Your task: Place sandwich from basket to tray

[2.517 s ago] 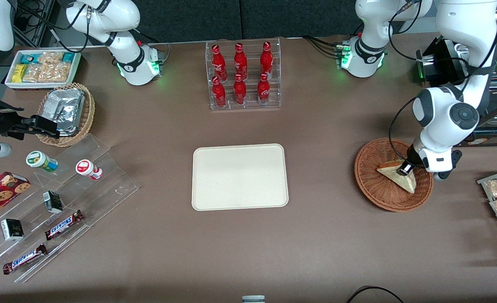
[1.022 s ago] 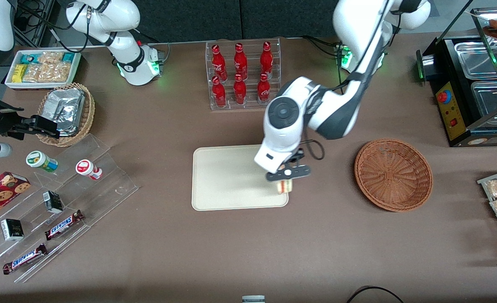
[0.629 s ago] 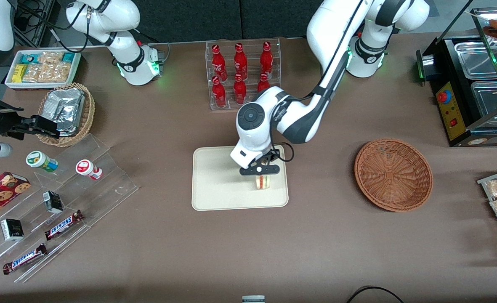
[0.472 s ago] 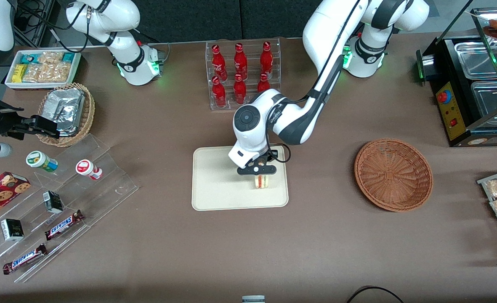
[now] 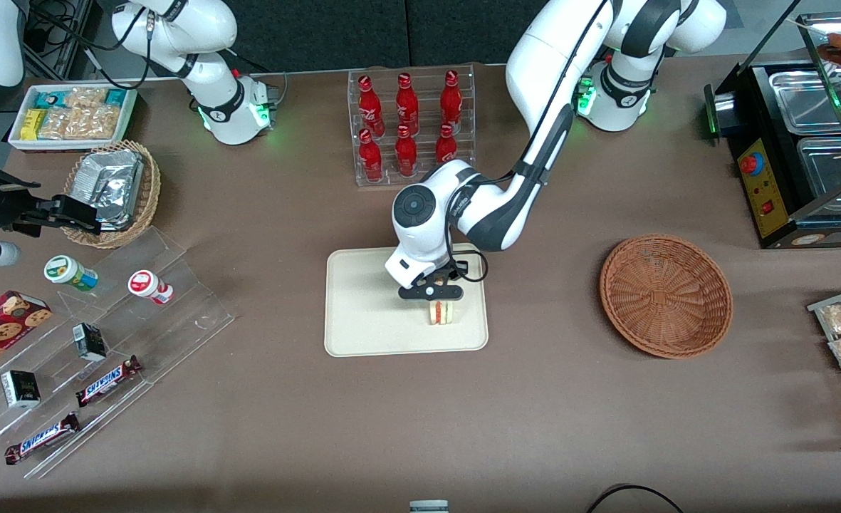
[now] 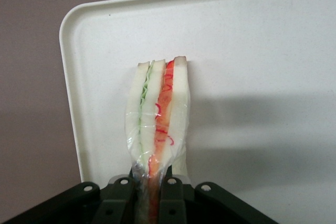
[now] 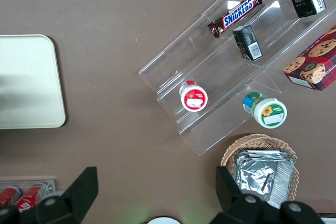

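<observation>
My left gripper [image 5: 434, 293] is shut on the sandwich [image 5: 441, 312], a plastic-wrapped wedge of white bread with red, orange and green filling. It holds the sandwich edge-down over the cream-white tray [image 5: 370, 313], near the tray's end toward the working arm. In the left wrist view the sandwich [image 6: 157, 114] stands between the black fingers [image 6: 170, 198] of the gripper [image 6: 148, 192], over the tray [image 6: 262, 51] near its rounded corner. The reddish-brown wicker basket [image 5: 666, 296] lies empty toward the working arm's end of the table.
A clear rack of red cola bottles [image 5: 409, 128] stands farther from the front camera than the tray. A tan basket with foil packets [image 5: 114, 189], a clear stepped display with snacks [image 5: 92, 349] and a white snack box [image 5: 71, 117] lie toward the parked arm's end.
The left arm has carried the sandwich out of the basket to the tray. In the last half second it has shifted slightly and lowered over the tray.
</observation>
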Robot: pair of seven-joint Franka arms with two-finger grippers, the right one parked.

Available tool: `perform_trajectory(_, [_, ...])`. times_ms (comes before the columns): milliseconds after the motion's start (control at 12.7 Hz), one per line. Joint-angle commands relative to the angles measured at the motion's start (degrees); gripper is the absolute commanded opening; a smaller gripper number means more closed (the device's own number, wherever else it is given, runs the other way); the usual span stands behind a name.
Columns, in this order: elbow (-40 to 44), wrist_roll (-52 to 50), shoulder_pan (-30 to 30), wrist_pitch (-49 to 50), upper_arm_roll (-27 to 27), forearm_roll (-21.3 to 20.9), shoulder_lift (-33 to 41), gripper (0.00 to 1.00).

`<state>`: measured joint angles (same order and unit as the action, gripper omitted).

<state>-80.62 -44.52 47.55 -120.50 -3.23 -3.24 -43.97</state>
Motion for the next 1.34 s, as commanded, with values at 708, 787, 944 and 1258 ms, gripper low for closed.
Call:
perform_trajectory(708, [2.2, -2.1, 0.2, 8.8, -1.3, 1.8, 9.6, 1.0])
perform_trajectory(787, [2.4, -2.1, 0.1, 10.7, -2.1, 2.8, 12.1, 1.0])
perform_trajectory(944, [2.4, -2.5, -1.1, 15.6, -3.4, 2.9, 17.6, 1.0])
perform_trajectory(1258, [2.4, -2.9, -7.9, 24.2, -3.6, 2.3, 25.8, 1.0])
